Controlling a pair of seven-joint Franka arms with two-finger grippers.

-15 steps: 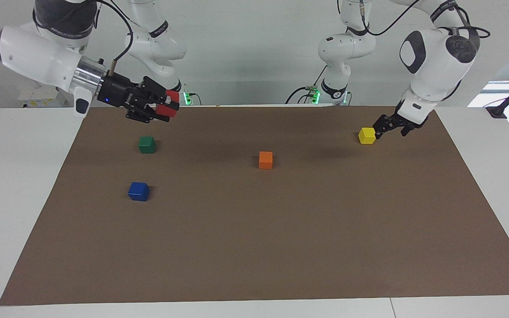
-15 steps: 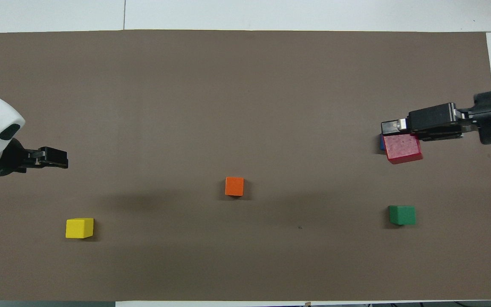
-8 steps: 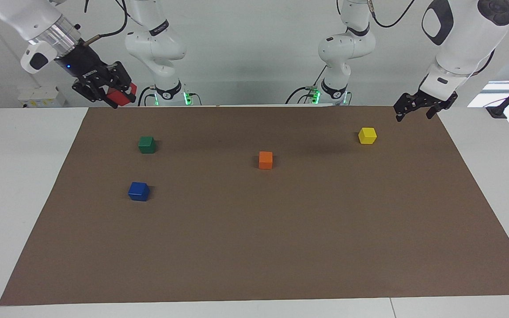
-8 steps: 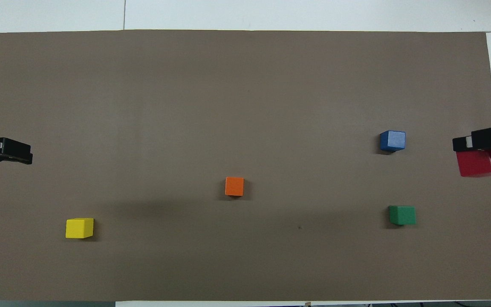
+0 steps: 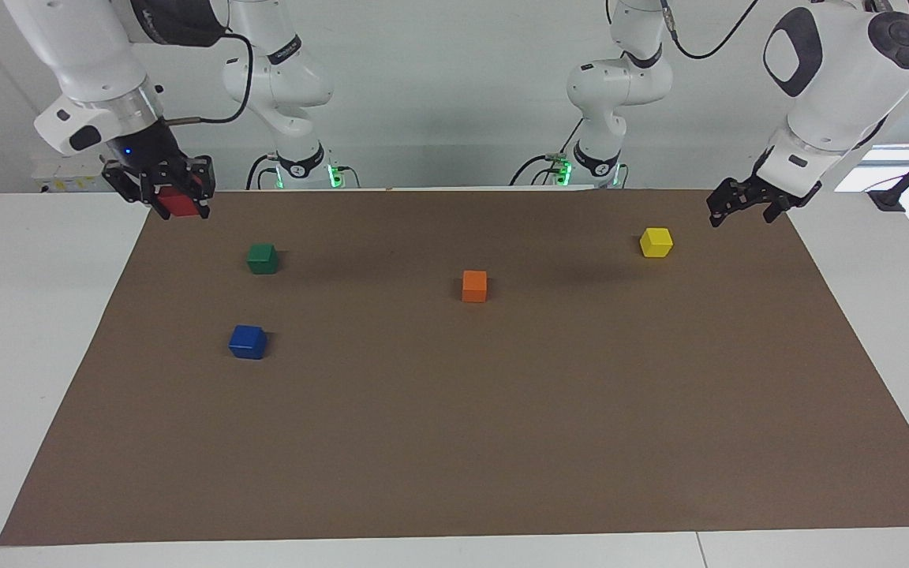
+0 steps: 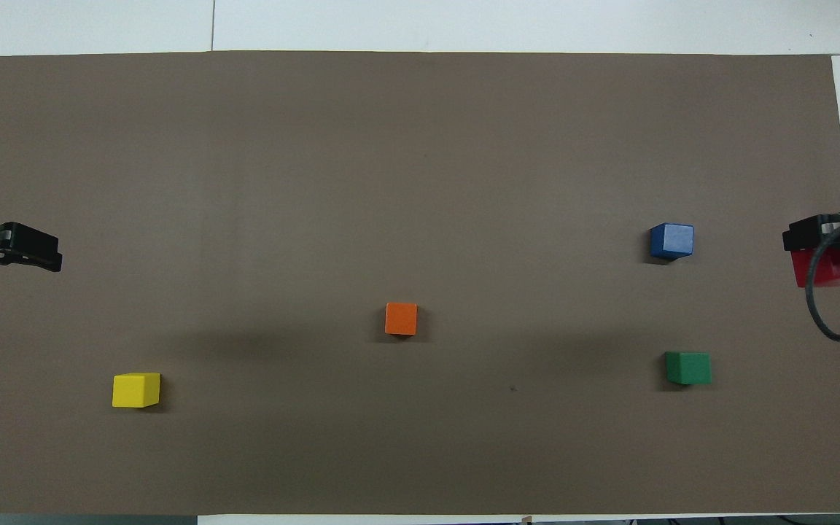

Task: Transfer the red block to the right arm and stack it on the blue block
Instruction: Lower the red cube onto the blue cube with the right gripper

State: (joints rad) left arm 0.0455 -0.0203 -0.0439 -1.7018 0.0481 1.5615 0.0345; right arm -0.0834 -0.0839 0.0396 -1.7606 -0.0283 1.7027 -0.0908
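Observation:
The red block (image 5: 179, 203) is held in my right gripper (image 5: 180, 210), which points down and is shut on it, up in the air over the edge of the brown mat at the right arm's end. In the overhead view the red block (image 6: 837, 267) shows just under that gripper (image 6: 830, 251). The blue block (image 5: 248, 341) sits alone on the mat (image 6: 671, 240), apart from the gripper. My left gripper (image 5: 742, 210) is open and empty, over the middle of the mat's edge at the left arm's end (image 6: 33, 251).
A green block (image 5: 263, 258) lies on the mat (image 5: 454, 442), nearer to the robots than the blue block. An orange block (image 5: 474, 285) sits mid-mat. A yellow block (image 5: 656, 242) lies near the left gripper. White table surrounds the mat.
My right gripper carried the red block from over the blue block out to the mat's edge and turned to point down. My left gripper drew back from the yellow block to the middle of the mat's left edge.

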